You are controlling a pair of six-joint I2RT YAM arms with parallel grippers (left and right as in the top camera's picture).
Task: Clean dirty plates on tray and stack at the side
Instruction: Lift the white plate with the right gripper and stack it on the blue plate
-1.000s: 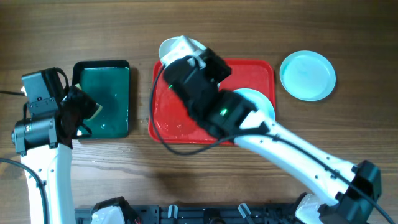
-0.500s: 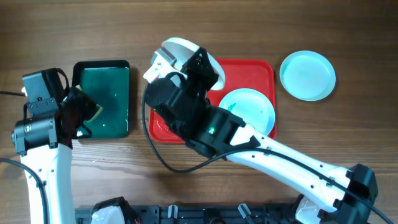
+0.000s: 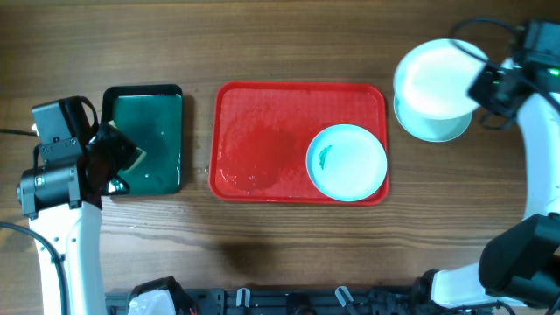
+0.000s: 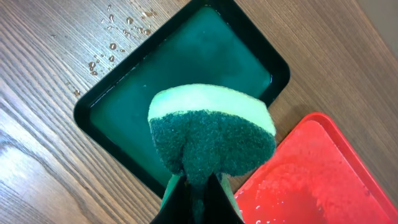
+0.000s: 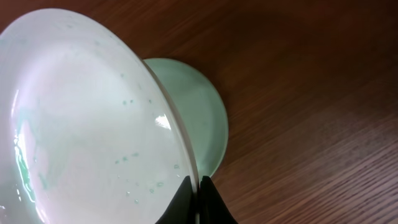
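**Inspector:** Right side, report.

**Assistant:** The right gripper (image 5: 199, 188) is clamped on the rim of the white plate (image 5: 87, 118), which is tilted. It overlaps the pale aqua plate (image 5: 202, 115), which lies on the table (image 3: 262, 245) right of the red tray (image 3: 262, 114). I cannot tell whether the two plates touch. Faint teal specks show on the white plate's face.

**Inspector:** The tray?

**Assistant:** The smeared aqua plate (image 3: 346, 162) lies flat in its right half, near the front rim, with a teal smear (image 3: 325, 157) left of centre. The tray floor looks wet.

**Inspector:** Left side?

**Assistant:** The left gripper (image 4: 198, 190) pinches a sponge (image 4: 211, 134), dark scouring face toward the camera, above the green tray (image 4: 186, 68). Water droplets (image 4: 106, 53) sit on the wood just beside that tray.
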